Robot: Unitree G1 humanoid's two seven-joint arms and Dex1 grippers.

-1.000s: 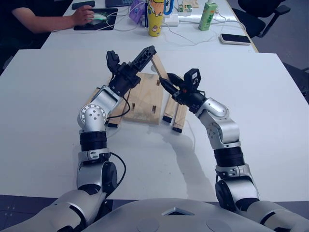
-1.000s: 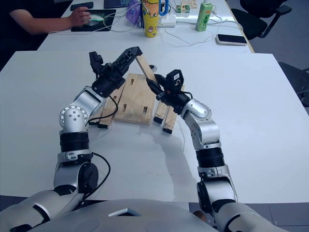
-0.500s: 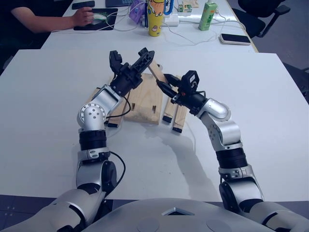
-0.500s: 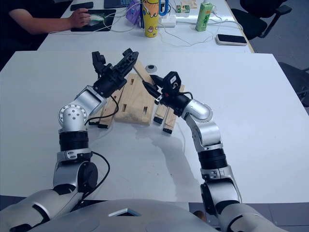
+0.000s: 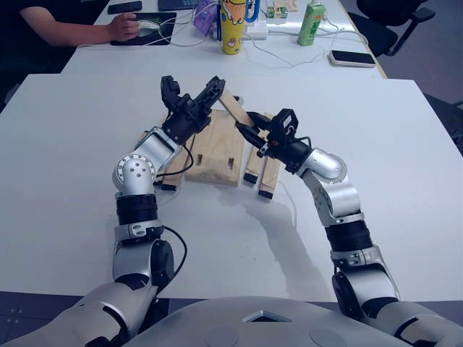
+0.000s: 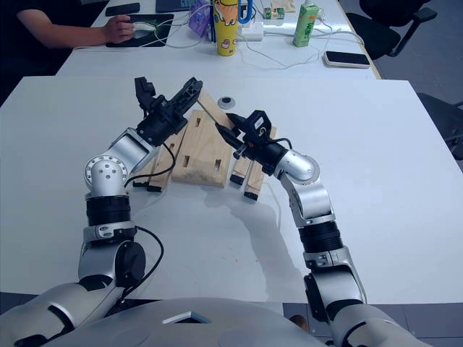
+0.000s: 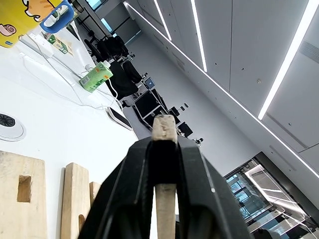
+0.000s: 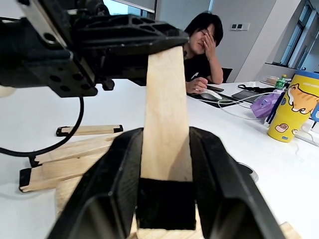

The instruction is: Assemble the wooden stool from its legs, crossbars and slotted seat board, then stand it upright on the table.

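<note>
Nearest you on the white table (image 5: 87, 144), the black-capped ends of the loose legs point your way. Two legs (image 5: 262, 170) lie side by side just right of the slotted seat board (image 5: 217, 148). At least one more leg (image 5: 171, 176) lies along the board's left edge, partly hidden under your left arm. The board lies flat, with its slots facing up.

Above the far half of the board, both arms meet on one wooden bar (image 5: 235, 108) (you cannot tell from here whether it is a leg or a crossbar). The bar is off the table and slanted, its far end higher and to the left, its near end lower and to the right.

Your right gripper (image 5: 246, 132) is clamped on the lower end. In the right wrist view the bar (image 8: 166, 114) sits snug between both fingers and runs up to the other arm. Your left gripper (image 5: 215, 88) is clenched on the upper end. In the left wrist view the tip of the bar (image 7: 163, 129) pokes out past the closed fingers.

Just beyond the bar, a small round disc (image 6: 227, 102) is set into the tabletop. Farther back, on a second desk, stand a yellow cup (image 5: 232, 29) and a green carton (image 5: 312, 24), with a phone (image 5: 351, 58) lying flat to the right.
</note>
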